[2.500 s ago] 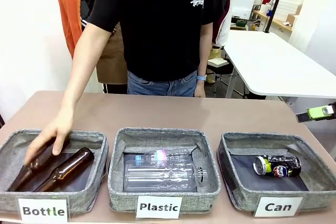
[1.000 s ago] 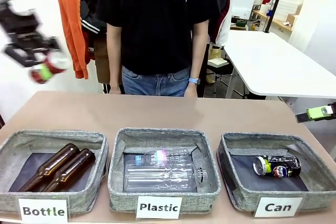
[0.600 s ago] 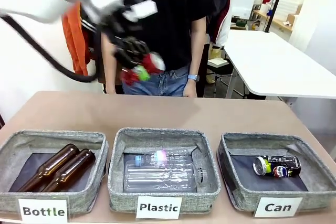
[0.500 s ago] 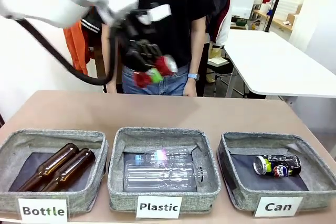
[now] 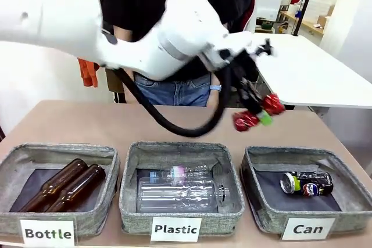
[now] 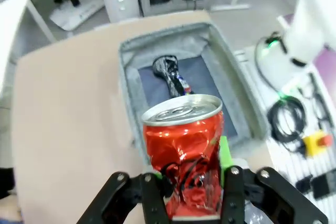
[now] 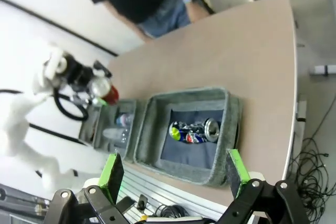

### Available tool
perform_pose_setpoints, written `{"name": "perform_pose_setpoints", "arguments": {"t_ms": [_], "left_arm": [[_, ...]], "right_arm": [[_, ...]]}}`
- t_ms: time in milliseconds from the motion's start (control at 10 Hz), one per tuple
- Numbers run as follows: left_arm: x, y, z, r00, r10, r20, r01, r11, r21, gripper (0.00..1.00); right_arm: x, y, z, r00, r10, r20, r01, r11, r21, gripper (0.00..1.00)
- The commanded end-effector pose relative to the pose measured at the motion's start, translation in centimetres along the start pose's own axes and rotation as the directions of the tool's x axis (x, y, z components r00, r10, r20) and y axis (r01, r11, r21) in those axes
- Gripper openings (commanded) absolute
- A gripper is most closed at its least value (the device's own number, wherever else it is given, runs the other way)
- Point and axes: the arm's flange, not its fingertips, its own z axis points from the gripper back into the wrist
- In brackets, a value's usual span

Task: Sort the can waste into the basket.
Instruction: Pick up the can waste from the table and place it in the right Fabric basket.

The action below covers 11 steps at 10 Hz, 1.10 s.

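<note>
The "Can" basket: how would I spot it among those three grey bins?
Look along the near edge of the brown table, where three grey fabric bins sit in a row. The basket is the one at the robot's right end. Its white label reads "Can", and a black drink can lies inside it.

Front cam faces person across table; both wrist cams share Can basket [image 6: 131, 77].
</note>
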Motion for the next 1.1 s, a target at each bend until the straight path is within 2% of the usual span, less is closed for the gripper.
{"name": "perform_pose_setpoints", "arguments": {"t_ms": [0, 100, 200, 500, 600, 800, 1000], "left_arm": [[0.2, 0.0, -5.0, 0.993, 0.087, -0.08, -0.087, 0.996, 0.005, 0.12], [0.6, 0.3, -7.1, 0.996, 0.07, -0.056, -0.068, 0.997, 0.025, 0.12], [0.4, -0.7, -3.7, 0.999, 0.024, -0.025, -0.024, 1.0, 0.004, 0.12], [0.4, -0.7, -3.7, 0.999, 0.024, -0.025, -0.024, 1.0, 0.004, 0.12], [0.2, -0.4, -5.3, 0.998, 0.044, -0.039, -0.044, 0.999, 0.022, 0.32], [-0.2, -1.5, -5.8, 0.999, -0.015, 0.033, 0.016, 0.999, -0.029, 0.32], [-0.6, -2.4, -6.9, 0.998, -0.039, 0.056, 0.041, 0.998, -0.038, 0.32]], "right_arm": [[0.6, 0.2, -0.8, 0.999, -0.031, 0.015, 0.031, 0.999, 0.042, 1.0], [0.0, 0.0, 0.0, 1.0, 0.0, 0.0, 0.0, 1.0, 0.0, 1.0], [0.0, 0.0, 0.0, 1.0, 0.0, 0.0, 0.0, 1.0, 0.0, 1.0], [0.0, 0.0, 0.0, 1.0, 0.0, 0.0, 0.0, 1.0, 0.0, 1.0], [0.0, 0.0, 0.0, 1.0, 0.0, 0.0, 0.0, 1.0, 0.0, 1.0], [0.0, 0.0, 0.0, 1.0, 0.0, 0.0, 0.0, 1.0, 0.0, 1.0], [0.0, 0.0, 0.0, 1.0, 0.0, 0.0, 0.0, 1.0, 0.0, 1.0]]}}
